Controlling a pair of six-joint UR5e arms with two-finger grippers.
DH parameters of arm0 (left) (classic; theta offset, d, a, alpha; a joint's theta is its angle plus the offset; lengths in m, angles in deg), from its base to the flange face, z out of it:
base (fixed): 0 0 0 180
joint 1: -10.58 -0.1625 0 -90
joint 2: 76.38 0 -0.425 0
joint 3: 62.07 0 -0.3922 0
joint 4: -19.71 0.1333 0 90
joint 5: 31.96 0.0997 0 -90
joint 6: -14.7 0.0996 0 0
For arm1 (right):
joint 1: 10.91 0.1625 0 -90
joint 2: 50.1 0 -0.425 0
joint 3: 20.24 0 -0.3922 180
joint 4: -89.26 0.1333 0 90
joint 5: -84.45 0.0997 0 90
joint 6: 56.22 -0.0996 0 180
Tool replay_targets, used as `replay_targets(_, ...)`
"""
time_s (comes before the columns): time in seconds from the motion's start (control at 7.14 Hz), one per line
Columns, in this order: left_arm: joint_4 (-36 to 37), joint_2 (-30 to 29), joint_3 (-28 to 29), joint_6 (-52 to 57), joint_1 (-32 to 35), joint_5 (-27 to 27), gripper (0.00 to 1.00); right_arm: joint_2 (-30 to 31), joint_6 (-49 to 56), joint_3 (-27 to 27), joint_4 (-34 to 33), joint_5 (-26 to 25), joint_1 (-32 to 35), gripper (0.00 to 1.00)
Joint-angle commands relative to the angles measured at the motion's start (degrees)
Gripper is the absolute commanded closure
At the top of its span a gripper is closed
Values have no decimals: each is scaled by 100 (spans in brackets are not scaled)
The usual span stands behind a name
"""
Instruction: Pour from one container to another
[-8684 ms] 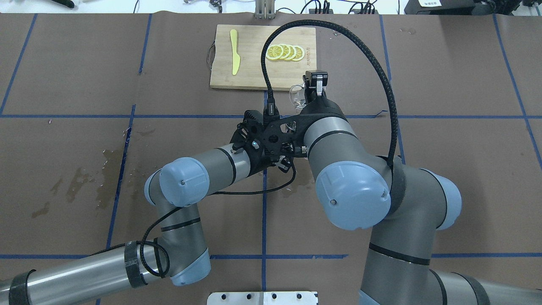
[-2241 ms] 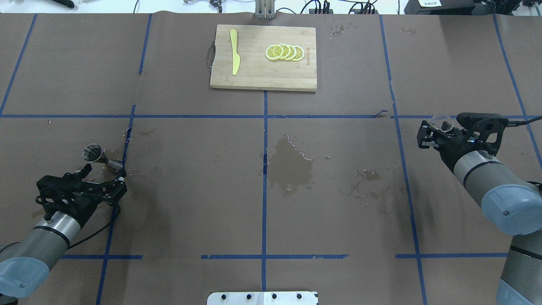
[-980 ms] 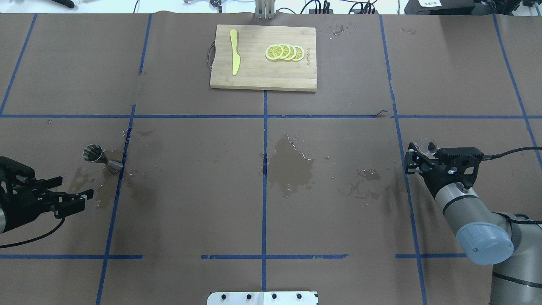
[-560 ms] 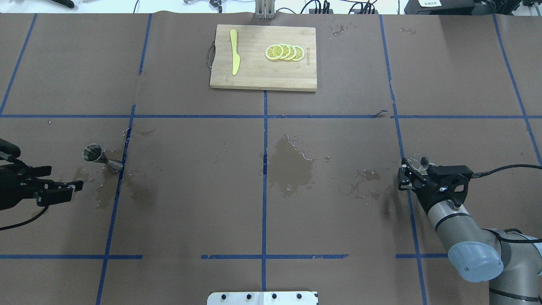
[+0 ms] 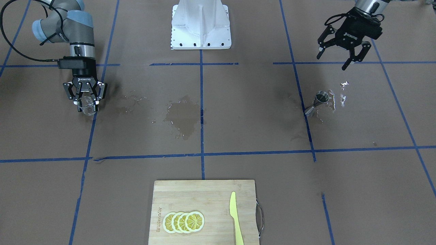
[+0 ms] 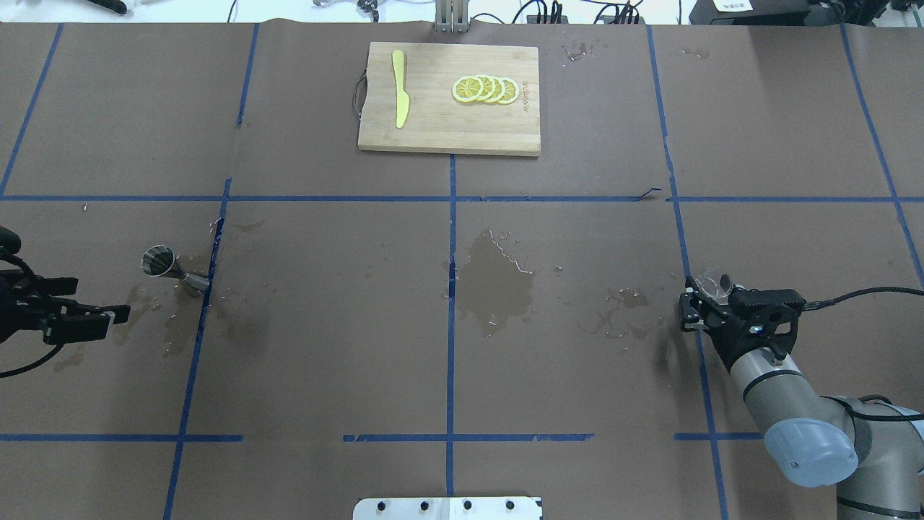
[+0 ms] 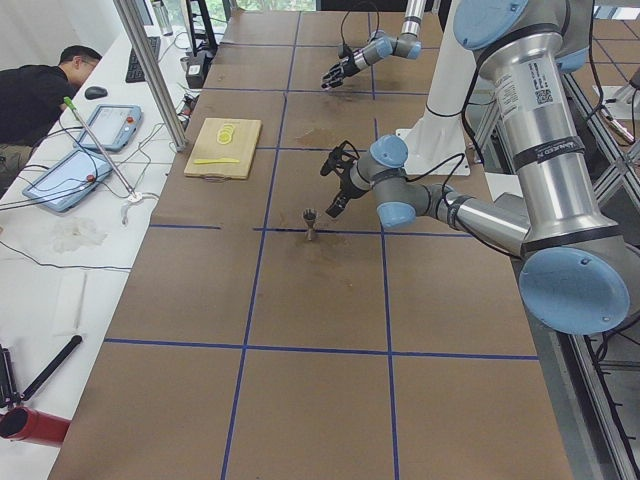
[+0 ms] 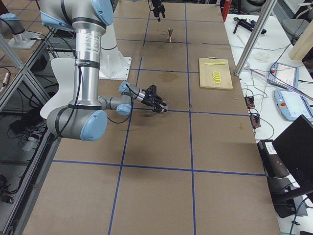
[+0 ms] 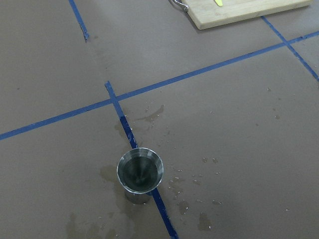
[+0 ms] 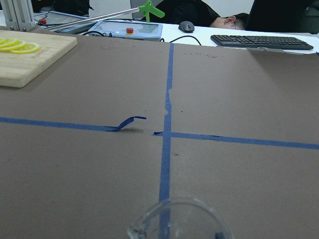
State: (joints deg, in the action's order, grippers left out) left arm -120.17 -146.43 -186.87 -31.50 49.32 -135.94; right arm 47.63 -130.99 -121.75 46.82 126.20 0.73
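The small steel jigger [image 6: 162, 263] [image 5: 320, 100] stands upright on a blue tape line at the table's left side, alone; the left wrist view looks down into the jigger [image 9: 140, 172]. My left gripper [image 6: 112, 323] [image 5: 332, 61] is open and empty, a short way nearer the robot than the jigger. My right gripper [image 6: 704, 300] [image 5: 86, 102] is shut on the clear glass cup [image 6: 715, 284] [image 5: 85, 106], upright and low over the table's right side. Only the glass cup's rim [image 10: 179, 219] shows in the right wrist view.
A bamboo cutting board [image 6: 433, 123] with lemon slices [image 6: 485, 89] and a yellow knife [image 6: 399, 90] lies at the far middle. A wet patch [image 6: 498, 285] darkens the paper at the centre, with smaller splashes by the jigger. A person [image 7: 40, 90] leans at the far side bench.
The arms parted from the middle. The jigger now stands free at the left, and the open left gripper drew back from it. The right gripper carried the cup right and nearer, then settled.
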Motion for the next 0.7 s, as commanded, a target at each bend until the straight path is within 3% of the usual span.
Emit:
replay_targets(0.0, 206, -131, -9, 6, 160, -281, 0, 0, -12, -35, 15, -9, 5, 1)
replay_targets(0.28, 215, -149, 0, 6, 178, -290, 0, 0, -12, -114, 16, 8, 5, 0)
replay_targets(0.56, 398, -289, 8, 6, 282, -683, 0, 70, -12, -526, 7, 331, 14, 0)
